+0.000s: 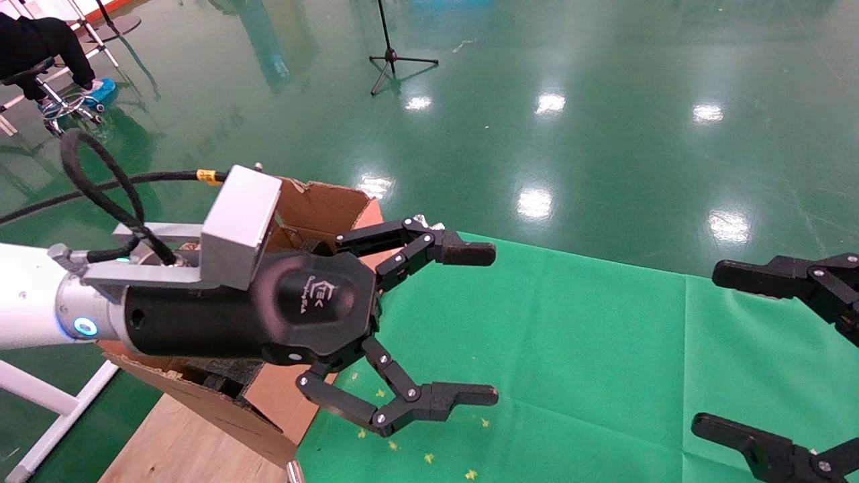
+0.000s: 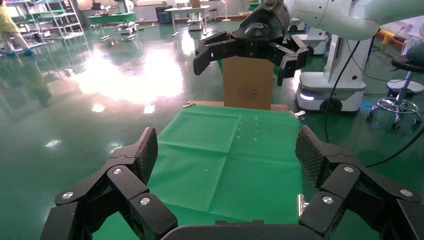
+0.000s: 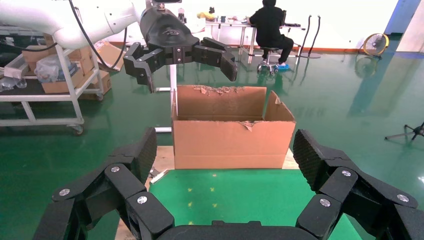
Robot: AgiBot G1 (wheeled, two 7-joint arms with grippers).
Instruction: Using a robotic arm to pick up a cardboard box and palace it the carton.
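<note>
One container seen is the carton (image 1: 322,208), a large brown corrugated box with torn, ragged flaps, standing at the left of the head view behind the left arm. Dark foam-like material is glimpsed inside it in the lower left of that view, though most of its interior is hidden by the arm. In the right wrist view the carton (image 3: 232,135) is shown at centre with its flaps raised, its top edges frayed and its front wall plain. The slim cardboard box stands upright below the right tool in the left wrist view. The desk (image 1: 590,349) is covered by a creased green cloth with small yellow specks, and bare wood is exposed at the lower left of the head view. The left tool (image 1: 470,325), black with linkage fingers on a white arm carrying a silver camera block, is held spread wide and empty at centre frame, over the desk edge beside the carton. The right tool (image 1: 745,355), at the right edge, is likewise spread wide and empty. Ribbed pads (image 2: 148,152) are shown on the left fingers.
</note>
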